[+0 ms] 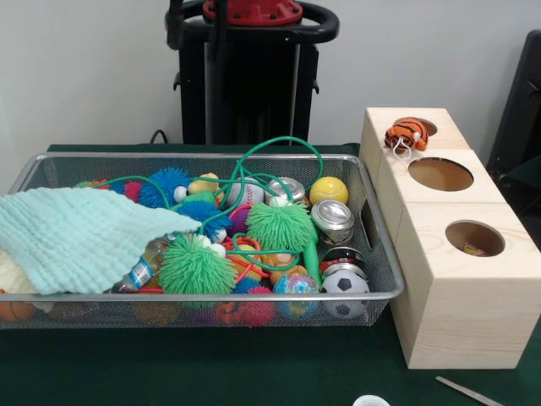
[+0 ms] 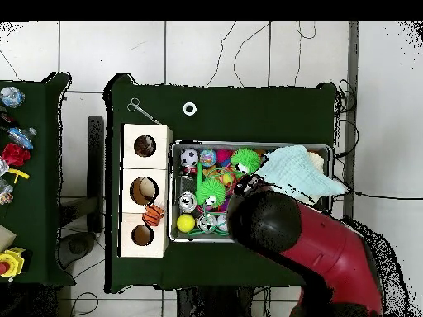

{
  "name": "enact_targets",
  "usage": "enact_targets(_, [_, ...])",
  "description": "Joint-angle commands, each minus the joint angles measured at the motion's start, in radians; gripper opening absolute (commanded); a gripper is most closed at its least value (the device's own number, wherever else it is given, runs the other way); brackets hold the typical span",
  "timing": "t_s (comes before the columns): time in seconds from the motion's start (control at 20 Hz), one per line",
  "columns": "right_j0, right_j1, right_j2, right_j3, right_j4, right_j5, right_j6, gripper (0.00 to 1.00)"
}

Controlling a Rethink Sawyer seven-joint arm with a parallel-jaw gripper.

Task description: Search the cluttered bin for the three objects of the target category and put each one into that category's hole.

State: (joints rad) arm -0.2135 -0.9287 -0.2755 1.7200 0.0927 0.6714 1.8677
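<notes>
The search looks barely begun. In the front view, the cluttered bin [image 1: 372, 294] fills the left and centre of the frame on the green desk [image 1: 254, 372]. A mint cloth [image 1: 80, 237] at its left hides toys, with spiky balls [image 1: 196, 266] and a green cord [image 1: 279, 152] tangled mid-bin. The hole [image 1: 474, 238] sits at lower right. An orange tiger toy [image 1: 407, 134] rests on the upper box. Overhead, the red arm [image 2: 318, 243] covers the bin; the hand is open above it. Next likely calls for clearing cloth and cord.

Crammed bin [image 1: 376, 294], cloth [image 1: 80, 237] over one end
</notes>
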Motion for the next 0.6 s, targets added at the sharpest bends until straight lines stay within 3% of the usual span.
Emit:
enact_targets(0.05, [-0.078, 0.131, 0.152, -0.031, -0.117, -0.018, -0.127, 1.00])
enact_targets(0.3, [-0.047, 0.195, 0.157, -0.010, -0.153, -0.122, -0.012, 1.00])
enact_targets(0.6, [0.001, 0.228, 0.162, 0.040, -0.138, -0.219, 0.085, 1.00])
